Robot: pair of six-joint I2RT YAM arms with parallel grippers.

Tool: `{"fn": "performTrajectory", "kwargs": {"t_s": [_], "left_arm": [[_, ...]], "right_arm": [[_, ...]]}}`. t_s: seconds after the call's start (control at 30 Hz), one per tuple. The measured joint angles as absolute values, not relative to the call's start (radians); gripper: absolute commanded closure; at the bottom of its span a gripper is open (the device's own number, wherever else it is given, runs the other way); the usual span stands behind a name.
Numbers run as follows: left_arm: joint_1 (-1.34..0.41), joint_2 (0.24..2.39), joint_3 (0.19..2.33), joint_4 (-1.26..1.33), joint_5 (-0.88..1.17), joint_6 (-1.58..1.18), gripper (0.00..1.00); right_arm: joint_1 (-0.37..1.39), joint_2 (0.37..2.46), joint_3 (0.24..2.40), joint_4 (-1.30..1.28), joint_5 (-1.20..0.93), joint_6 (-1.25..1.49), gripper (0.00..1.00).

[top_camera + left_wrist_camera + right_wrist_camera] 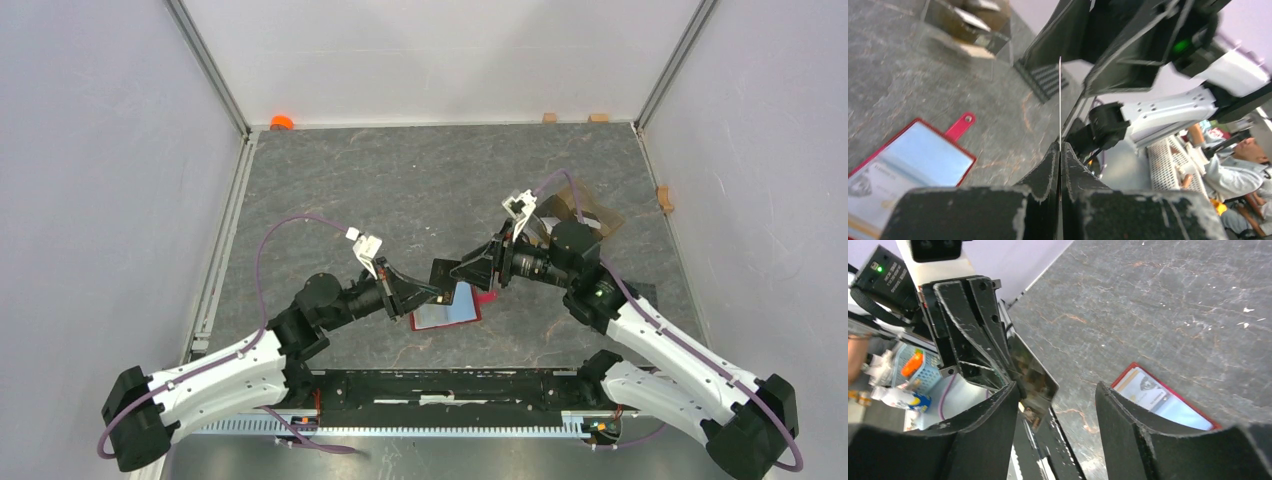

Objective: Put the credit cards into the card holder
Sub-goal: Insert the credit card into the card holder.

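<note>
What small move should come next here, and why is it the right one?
Probably the right claw should close on the card: its jaws stand open beside the thin dark plastic card, which the shut left claw pinches and the right one could then carry to the flat red card holder.

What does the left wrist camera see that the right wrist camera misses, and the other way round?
Only the left wrist view: the dark card edge-on, as a thin line; a clear plastic box at the back; the red tab of the card holder. Only the right wrist view: that card's glossy flat face, seen past the open right pincer. Both: the left pincer shut on the dark card; the card holder lying on the table with a light blue card showing in it.
</note>
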State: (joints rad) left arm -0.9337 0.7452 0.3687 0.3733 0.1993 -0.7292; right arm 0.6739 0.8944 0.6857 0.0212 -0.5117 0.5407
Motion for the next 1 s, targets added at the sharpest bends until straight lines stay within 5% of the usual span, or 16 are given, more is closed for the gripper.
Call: {"fn": "performTrajectory", "kwargs": {"t_s": [0.4, 0.6, 0.83, 0.87, 0.97, 1.0], "left_arm": [[-0.934, 0.703, 0.344, 0.5, 0.171, -0.793, 0.98], [-0.934, 0.705, 0.337, 0.525, 0.163, -0.796, 0.98], [-0.934, 0.727, 0.337, 0.545, 0.159, -0.8, 0.97], [-0.934, 0.732, 0.336, 0.542, 0.155, -0.8, 0.88], [-0.934, 0.749, 0.334, 0.53, 0.133, -0.814, 0.35], [-0.934, 0.755, 0.334, 0.519, 0.126, -0.819, 0.24]], "right_arm": [[0.674, 0.905, 0.525, 0.482, -0.57, 0.838, 0.71], [0.674, 0.95, 0.493, 0.625, -0.63, 0.925, 0.75], [0.676, 0.988, 0.477, 0.65, -0.654, 0.944, 1.0], [0.676, 0.993, 0.473, 0.653, -0.654, 0.946, 1.0], [0.67, 0.998, 0.471, 0.619, -0.642, 0.921, 1.0], [0.67, 0.998, 0.471, 0.595, -0.628, 0.904, 1.0]]}}
